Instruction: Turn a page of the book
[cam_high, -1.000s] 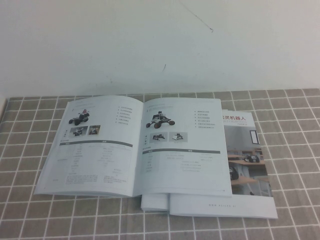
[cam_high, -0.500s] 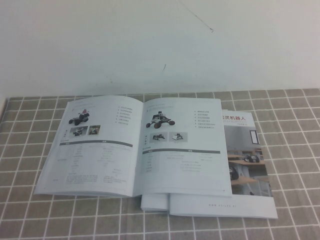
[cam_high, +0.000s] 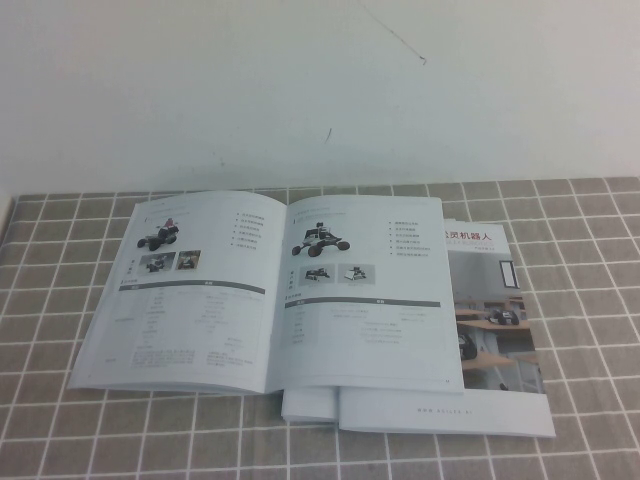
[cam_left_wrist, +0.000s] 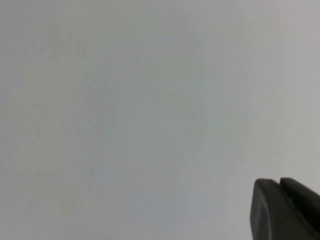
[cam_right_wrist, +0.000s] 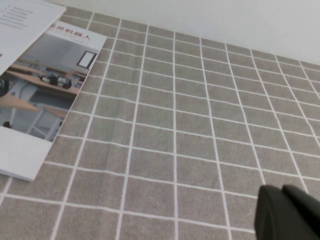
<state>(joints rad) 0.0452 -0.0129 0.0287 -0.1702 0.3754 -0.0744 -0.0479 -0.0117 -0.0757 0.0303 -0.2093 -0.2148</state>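
High view: the book (cam_high: 265, 295) lies open on the checked bench (cam_high: 590, 300), its right side overlapping a second booklet (cam_high: 495, 330). The page (cam_high: 365, 295) to turn lies flat on the book's right half. Neither arm shows here. Left tool (cam_left_wrist: 285, 210) faces blank white; right tool (cam_right_wrist: 287, 212) hangs over bare cloth beside the booklet; cannot tell either's spread. Risk: glossy leaves stick, so two may lift, or the booklet drags.

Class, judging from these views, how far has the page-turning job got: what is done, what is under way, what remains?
Nothing looks done: the book lies open and flat, the page not lifted. Nothing is in hand: neither gripper shows in the high view; the left gripper faces a blank surface, the right gripper hangs over the tablecloth. Reaching, lifting and turning remain.
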